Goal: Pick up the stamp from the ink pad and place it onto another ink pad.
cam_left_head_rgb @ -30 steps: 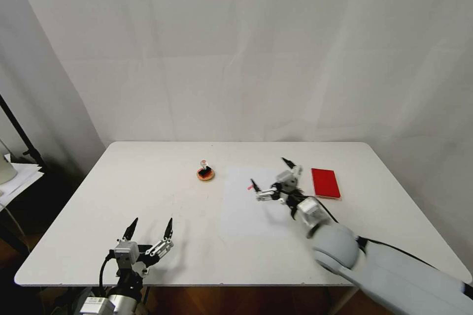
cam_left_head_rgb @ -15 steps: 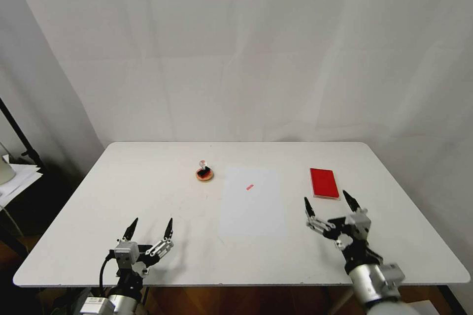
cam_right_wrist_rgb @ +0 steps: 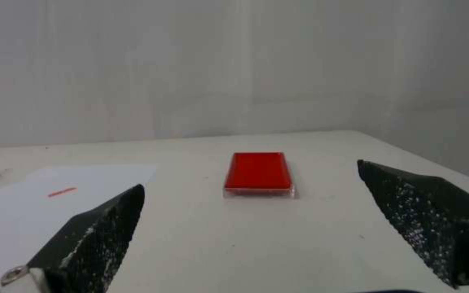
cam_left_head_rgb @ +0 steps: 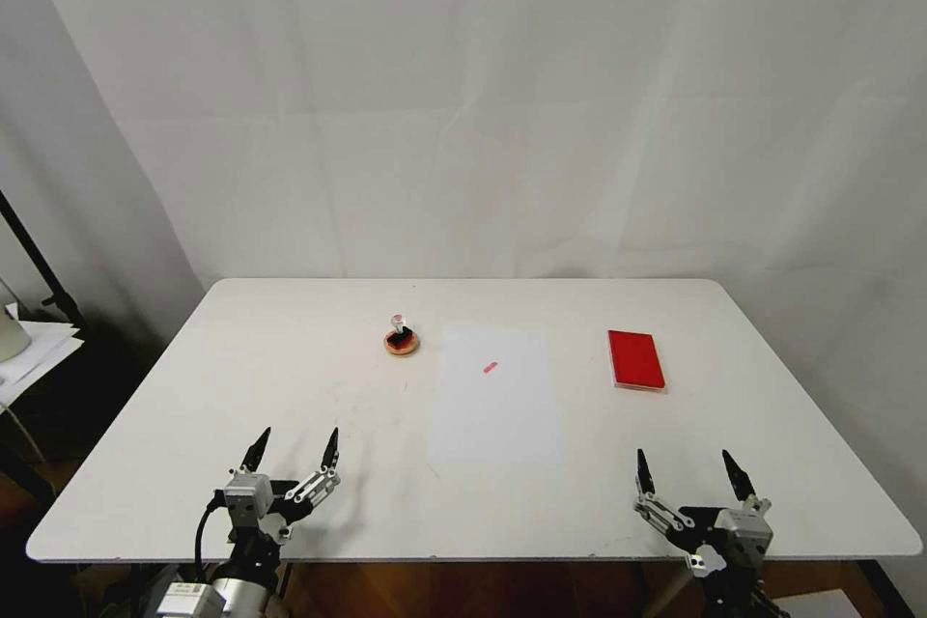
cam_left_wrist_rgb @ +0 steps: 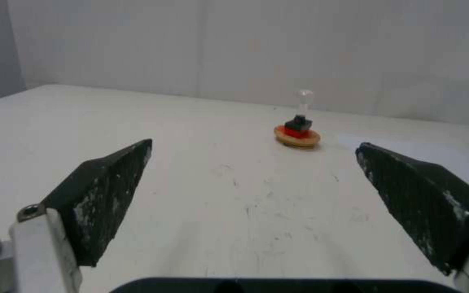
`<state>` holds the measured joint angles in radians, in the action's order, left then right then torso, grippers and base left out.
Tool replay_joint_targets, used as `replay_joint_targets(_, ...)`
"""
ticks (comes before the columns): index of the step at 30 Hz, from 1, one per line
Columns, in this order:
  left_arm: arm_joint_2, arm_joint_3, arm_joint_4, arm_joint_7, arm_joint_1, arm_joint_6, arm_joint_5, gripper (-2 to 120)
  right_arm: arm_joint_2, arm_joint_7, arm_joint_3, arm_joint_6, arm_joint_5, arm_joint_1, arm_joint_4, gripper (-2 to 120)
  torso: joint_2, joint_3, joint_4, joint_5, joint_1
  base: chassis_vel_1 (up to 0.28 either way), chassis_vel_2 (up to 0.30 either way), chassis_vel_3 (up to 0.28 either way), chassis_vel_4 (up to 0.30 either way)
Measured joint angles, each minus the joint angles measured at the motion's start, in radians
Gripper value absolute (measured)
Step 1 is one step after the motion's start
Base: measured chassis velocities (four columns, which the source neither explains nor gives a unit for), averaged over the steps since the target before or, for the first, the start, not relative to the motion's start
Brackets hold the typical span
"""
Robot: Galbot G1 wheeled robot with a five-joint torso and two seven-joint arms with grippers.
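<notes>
two claws released at my near counter edge; stamp upright on round ink pad, nearer my left claw, ahead and rightward; right claw faces the rectangular ink pad.

White table — paper sheet, rect. red pad, round pad.

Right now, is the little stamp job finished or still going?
It looks finished. The stamp stands upright on the round ink pad, and the red rectangular ink pad is bare. Nothing is in hand: the left pincer and right pincer both sit open near the table's front edge. The paper carries a small red mark.
</notes>
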<state>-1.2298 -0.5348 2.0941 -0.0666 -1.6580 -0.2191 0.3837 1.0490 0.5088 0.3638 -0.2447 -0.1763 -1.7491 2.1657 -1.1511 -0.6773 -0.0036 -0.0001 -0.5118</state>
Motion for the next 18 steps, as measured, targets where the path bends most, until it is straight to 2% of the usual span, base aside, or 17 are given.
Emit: replay_joint_targets(18,0.0,0.0,0.0,0.0,0.0,0.0,0.0,100,-0.004,-0.004,-0.003,0.0,-0.008,0.009,-0.006,100,0.0,0.0,-0.0001,0.0001,0.0,0.0,0.0,0.0,0.0)
